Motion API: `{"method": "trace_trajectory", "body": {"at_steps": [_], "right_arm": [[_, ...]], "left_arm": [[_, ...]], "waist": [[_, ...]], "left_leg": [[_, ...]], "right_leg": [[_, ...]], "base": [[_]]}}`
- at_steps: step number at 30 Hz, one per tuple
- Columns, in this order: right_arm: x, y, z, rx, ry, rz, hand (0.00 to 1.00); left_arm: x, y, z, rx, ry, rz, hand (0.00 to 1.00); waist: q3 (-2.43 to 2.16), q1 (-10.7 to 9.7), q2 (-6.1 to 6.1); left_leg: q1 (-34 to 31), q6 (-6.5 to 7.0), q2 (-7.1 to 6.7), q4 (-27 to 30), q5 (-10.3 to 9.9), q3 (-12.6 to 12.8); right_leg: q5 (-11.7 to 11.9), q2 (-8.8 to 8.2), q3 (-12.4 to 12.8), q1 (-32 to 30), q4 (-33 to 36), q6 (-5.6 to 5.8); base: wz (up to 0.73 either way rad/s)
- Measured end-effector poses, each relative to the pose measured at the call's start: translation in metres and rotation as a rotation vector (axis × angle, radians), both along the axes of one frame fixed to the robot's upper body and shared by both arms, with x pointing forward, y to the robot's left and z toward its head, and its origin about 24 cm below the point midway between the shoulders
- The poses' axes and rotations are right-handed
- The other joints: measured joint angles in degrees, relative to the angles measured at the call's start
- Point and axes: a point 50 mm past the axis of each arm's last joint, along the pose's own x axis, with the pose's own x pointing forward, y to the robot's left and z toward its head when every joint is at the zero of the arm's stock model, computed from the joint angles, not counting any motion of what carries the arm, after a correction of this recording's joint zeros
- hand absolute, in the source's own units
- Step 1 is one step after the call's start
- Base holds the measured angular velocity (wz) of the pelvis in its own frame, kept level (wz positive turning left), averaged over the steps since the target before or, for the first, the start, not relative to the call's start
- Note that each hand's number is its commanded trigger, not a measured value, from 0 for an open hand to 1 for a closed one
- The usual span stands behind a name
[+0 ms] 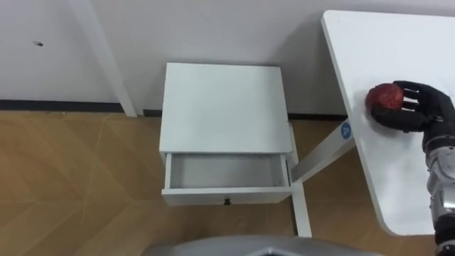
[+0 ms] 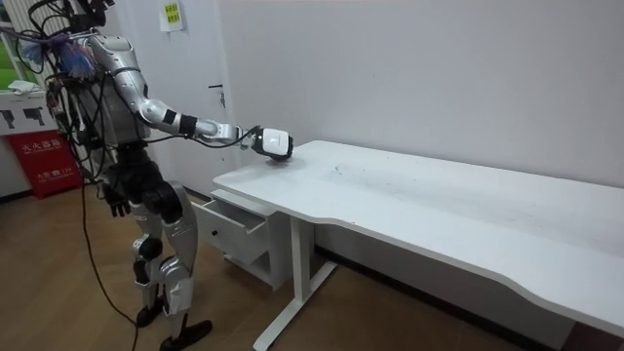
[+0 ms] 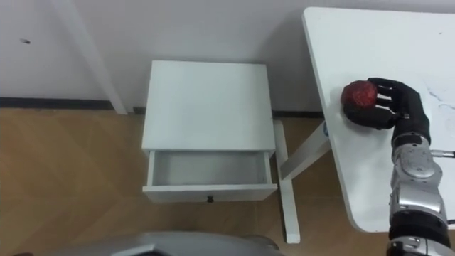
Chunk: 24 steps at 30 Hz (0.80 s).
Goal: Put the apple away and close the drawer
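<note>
Against the white wall (image 1: 213, 28), item by item, largest first:

1. Wooden floor (image 1: 71, 185). Bare boards run along the drawer's front and out to the cabinet's left. The robot stands on them facing the cabinet, at the table's near end.

2. White table (image 1: 384, 64). It is long, with a rounded corner and a curved edge on the side toward the cabinet. Its white leg (image 1: 302, 206) and slanted brace stand just beside the cabinet's right side, in the narrow strip between the two pieces.

3. White cabinet (image 1: 224, 107). It is low, its back close to the wall, and its flat top is unobstructed on all four edges.

4. Drawer (image 1: 226, 173). It is pulled out toward the robot with its interior open to view from above. Its front panel stands clear of the cabinet body.

5. Right hand (image 1: 419, 107). It is dark, and its arm is stretched out over the table's end. The fingers and thumb are curled round the apple from the right side.

6. Left hand (image 2: 116, 203). It hangs by the hip in the room view, and its fingers are open.

7. Apple (image 1: 384, 95). It is red and sits on the tabletop near the edge facing the cabinet, grasped by the right hand and well apart from the drawer.

8. Knob (image 1: 227, 202). It is small and dark, centred on the drawer front.
</note>
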Motion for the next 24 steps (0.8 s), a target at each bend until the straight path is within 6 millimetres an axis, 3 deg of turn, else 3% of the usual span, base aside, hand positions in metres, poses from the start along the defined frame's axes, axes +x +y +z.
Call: {"method": "trace_trajectory", "body": {"at_steps": [8, 13, 19, 24], "right_arm": [[0.019, 0.035, 0.011, -0.081, 0.014, 0.247, 1.00], [0.034, 0.084, 0.025, -0.141, -0.009, 0.518, 1.00], [0.037, 0.112, 0.030, -0.160, 0.002, 0.687, 1.00], [0.036, 0.126, 0.029, -0.172, 0.024, 0.757, 1.00]], "left_arm": [[0.025, -0.004, -0.001, -0.027, -0.049, -0.056, 0.00], [0.039, -0.010, -0.002, -0.042, -0.061, -0.131, 0.00], [0.035, -0.010, -0.003, -0.044, -0.043, -0.123, 0.00], [0.033, -0.014, -0.005, -0.054, -0.022, -0.162, 0.00]], "waist": [[0.09, 1.5, 0.17], [0.56, 3.6, 1.13], [0.48, 6.0, 1.12], [0.37, 6.1, 0.79]], "left_leg": [[-0.1, 0.16, -0.04, -0.2, -0.1, 0.3], [-0.4, 0.19, -0.08, -0.5, -0.1, 0.5], [-0.3, 0.19, -0.20, -1.4, -0.1, 0.0], [-0.9, 0.20, -0.28, -1.5, -0.1, -0.1]], "right_leg": [[0.1, -0.07, 0.1, -0.4, 0.7, -0.02], [0.1, -0.02, 0.7, -1.1, 0.9, 0.01], [0.1, 0.01, 0.6, -1.1, 0.8, 0.02], [0.1, -0.10, 0.1, -1.2, 0.8, 0.06]], "base": [[0.00], [-0.04], [0.01], [0.03]]}}
